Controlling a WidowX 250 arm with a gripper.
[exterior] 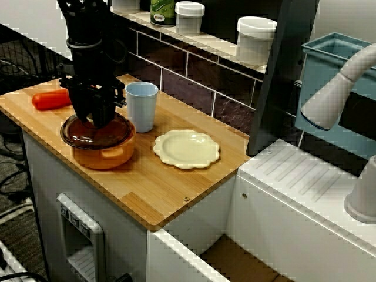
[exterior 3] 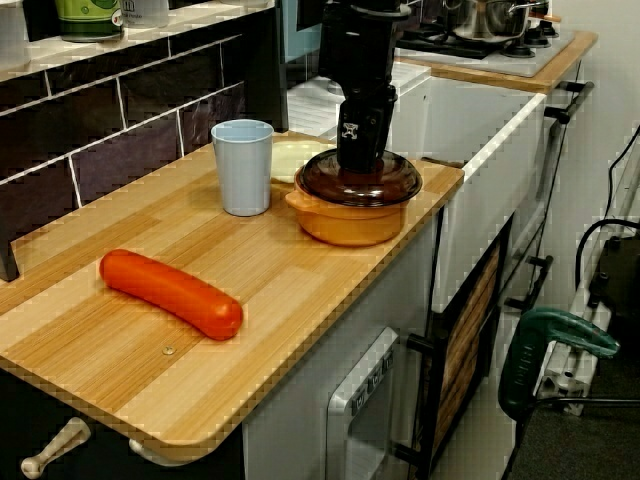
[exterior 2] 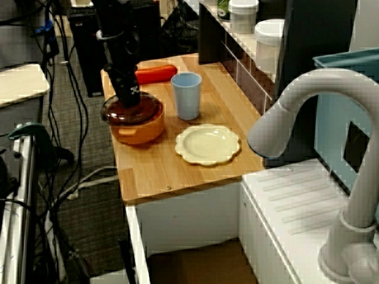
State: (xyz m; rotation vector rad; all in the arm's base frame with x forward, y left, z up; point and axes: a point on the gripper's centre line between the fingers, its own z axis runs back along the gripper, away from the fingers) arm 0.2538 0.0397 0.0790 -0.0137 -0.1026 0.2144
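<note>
An orange pot [exterior: 103, 154] with a dark glass lid [exterior: 121, 133] stands on the wooden counter [exterior: 170, 188]. My black gripper [exterior: 96, 120] comes straight down onto the middle of the lid and hides its knob. In the view along the counter the gripper [exterior 3: 358, 165] rests on the lid [exterior 3: 392, 185], which sits tilted and off-centre on the pot [exterior 3: 345, 222]. How the jaws stand around the knob is not visible. A pale blue cup [exterior: 142, 106] stands just behind the pot, and a cream scalloped plate [exterior: 187, 148] lies to its right. A red sausage [exterior 3: 170, 292] lies at the counter's left end.
A tiled wall with a shelf of white jars [exterior: 255, 38] runs behind the counter. To the right are a white sink unit [exterior: 305, 176], a grey tap [exterior 2: 308, 112] and a blue bin [exterior: 329, 64]. A dark post [exterior: 282, 76] stands at the counter's right end.
</note>
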